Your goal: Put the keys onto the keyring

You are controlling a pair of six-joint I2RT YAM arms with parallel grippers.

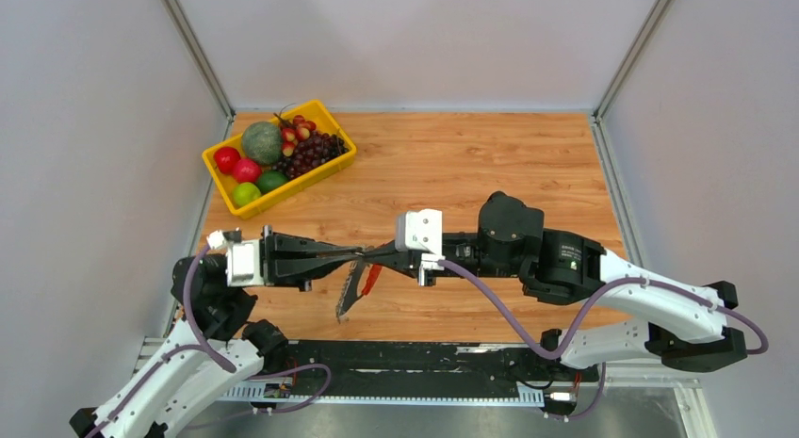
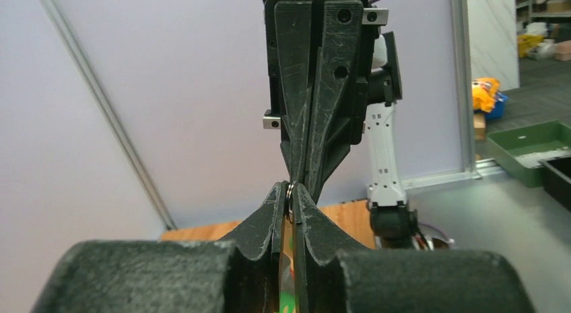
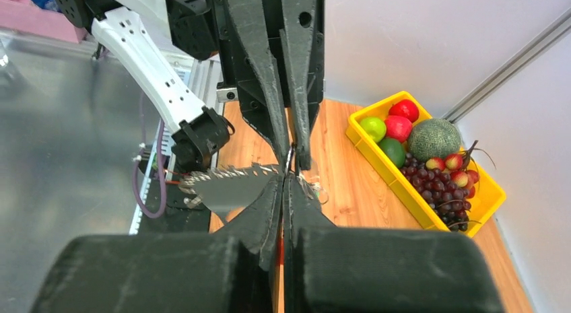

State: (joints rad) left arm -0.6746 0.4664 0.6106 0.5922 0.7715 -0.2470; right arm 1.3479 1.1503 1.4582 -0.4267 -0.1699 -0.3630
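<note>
Hanging keyring (image 1: 350, 292), pinched between both jaws (tip-to-tip)

Robotics laboratory cell: a wooden counter (image 1: 471, 165) is enclosed by plain panels (image 1: 415, 42) on aluminium posts (image 1: 195, 47); storage bins (image 2: 528, 146) are seen beyond the counter.

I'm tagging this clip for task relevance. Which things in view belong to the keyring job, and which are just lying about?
Job in hand:
- keyring, with grey fan piece and red tag, hanging where the arms meet
- left gripper, shut on its ring
- right gripper, shut
- key: cannot be made out

Lying about:
- yellow basket
- fruit in it
</note>
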